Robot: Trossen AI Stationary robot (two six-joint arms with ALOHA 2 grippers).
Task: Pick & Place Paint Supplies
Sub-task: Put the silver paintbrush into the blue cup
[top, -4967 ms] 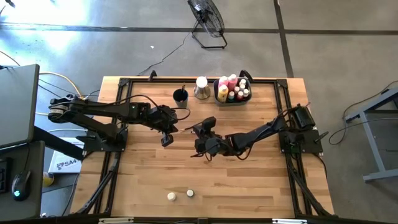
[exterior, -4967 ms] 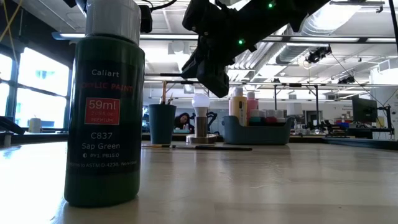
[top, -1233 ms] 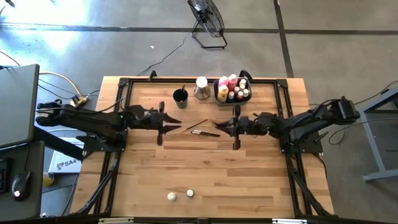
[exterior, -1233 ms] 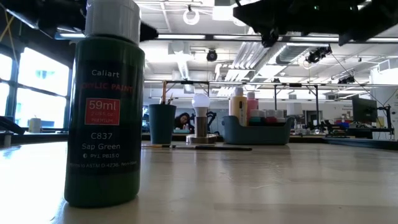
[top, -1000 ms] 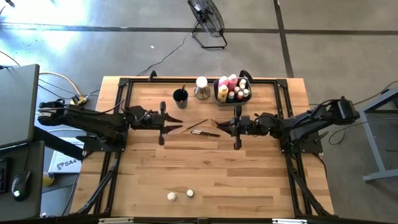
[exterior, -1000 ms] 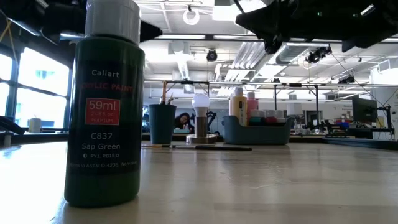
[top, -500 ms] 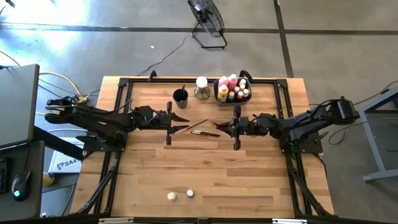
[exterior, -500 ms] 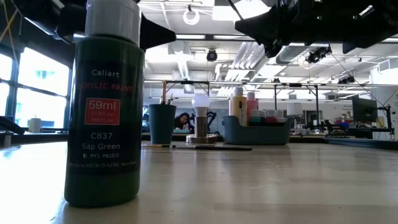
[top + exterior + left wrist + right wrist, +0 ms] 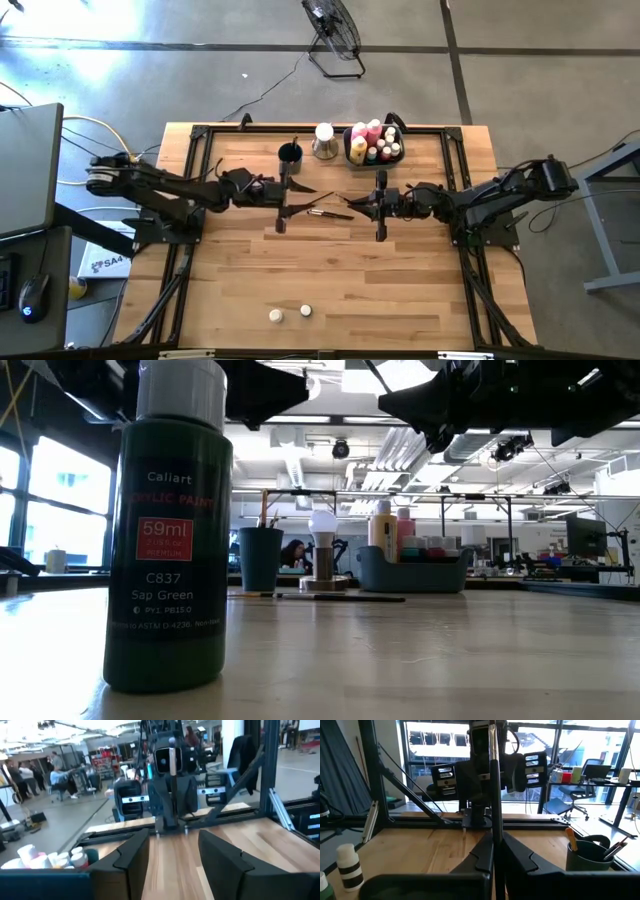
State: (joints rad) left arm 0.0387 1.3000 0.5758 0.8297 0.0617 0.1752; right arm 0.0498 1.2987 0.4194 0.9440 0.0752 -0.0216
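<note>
- Wooden counter (image 9: 400, 290) fills the high view; at its near edge lie two tiny pale-capped pots (image 9: 289, 314), and a green paint bottle (image 9: 170, 530) looms in the low view.
- Mid-counter, two thin brushes (image 9: 327, 209) lie between the hands.
- Left hand (image 9: 300, 197) hovers spread beside them; right hand (image 9: 352, 203) is pressed together (holding a thin brush).
- Farther back stands a bin (image 9: 362, 163) of bottles.

Grey concrete floor (image 9: 560, 60) (1 fan (image 9: 334, 30)), wooden table (image 9: 330, 270).
</note>
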